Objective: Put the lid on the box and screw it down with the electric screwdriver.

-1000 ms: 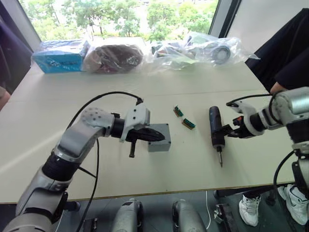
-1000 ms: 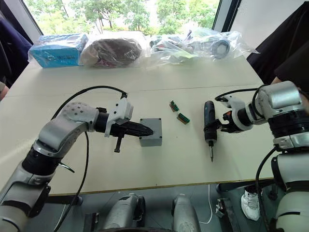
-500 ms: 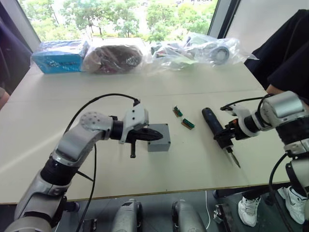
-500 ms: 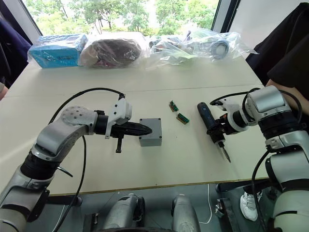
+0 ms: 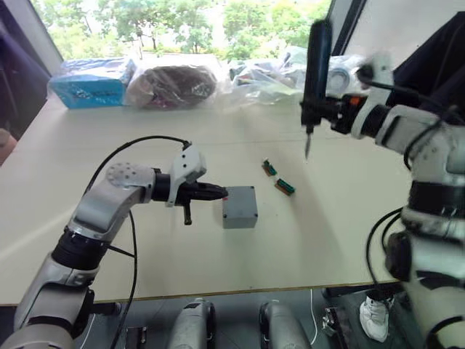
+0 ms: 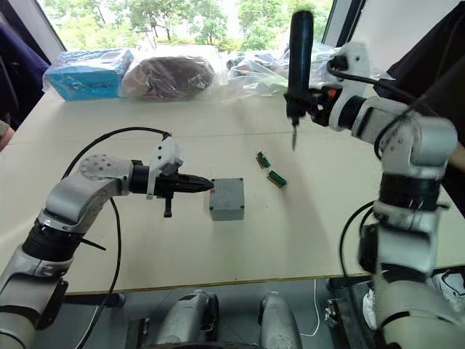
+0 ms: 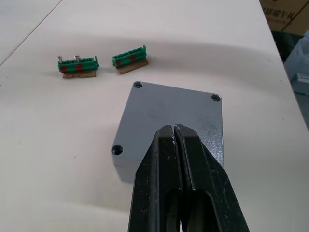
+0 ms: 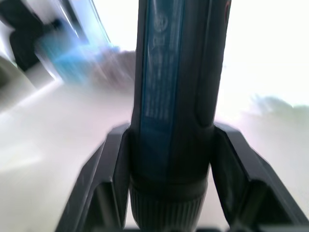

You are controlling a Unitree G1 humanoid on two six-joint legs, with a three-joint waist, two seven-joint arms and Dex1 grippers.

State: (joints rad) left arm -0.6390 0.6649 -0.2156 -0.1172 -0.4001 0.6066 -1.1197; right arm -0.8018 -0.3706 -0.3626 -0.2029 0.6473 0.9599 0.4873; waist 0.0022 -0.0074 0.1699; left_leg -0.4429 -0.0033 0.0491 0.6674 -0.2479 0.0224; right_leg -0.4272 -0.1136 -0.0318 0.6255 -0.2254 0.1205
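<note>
Two grippers at work: the right gripper clamps the electric screwdriver upright above the table; the left gripper, fingers pressed together, hovers over the lid on the box

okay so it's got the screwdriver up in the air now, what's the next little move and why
Probably swing the electric screwdriver down toward a corner screw hole in the lid. The right gripper holds it upright, bit down, high behind the box, whose lid is already on, with the shut left gripper at its edge.
</note>
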